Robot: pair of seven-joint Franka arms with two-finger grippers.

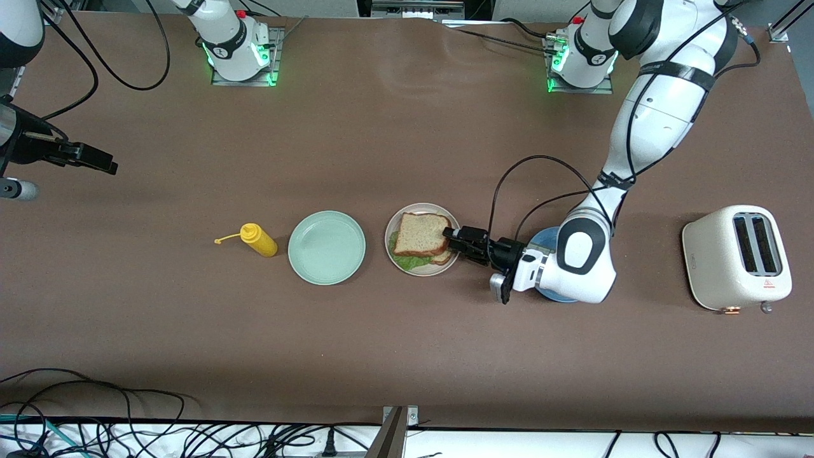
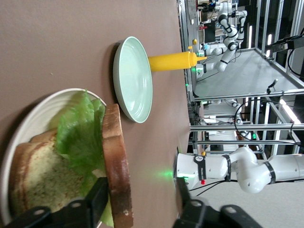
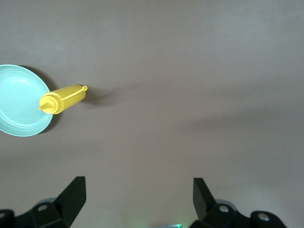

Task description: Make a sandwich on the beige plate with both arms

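Note:
The sandwich sits on the beige plate (image 1: 421,271): a top brown bread slice (image 1: 421,233), green lettuce (image 1: 407,259) sticking out under it, and a lower slice (image 1: 443,257) peeking out. My left gripper (image 1: 450,236) is low at the plate's edge toward the left arm's end, and it is open. In the left wrist view the top slice's crust (image 2: 116,161) stands against one finger (image 2: 95,197), and the other finger (image 2: 183,194) is well apart from it. Lettuce (image 2: 78,137) and the lower bread (image 2: 40,175) lie on the plate (image 2: 28,114). My right gripper (image 1: 95,159) waits open over bare table at the right arm's end, nothing between its fingertips (image 3: 138,194).
A mint-green plate (image 1: 327,247) lies beside the beige plate, and a yellow squeeze bottle (image 1: 258,240) stands upright beside that. A blue plate (image 1: 544,238) lies under the left arm's wrist. A cream toaster (image 1: 738,257) stands toward the left arm's end.

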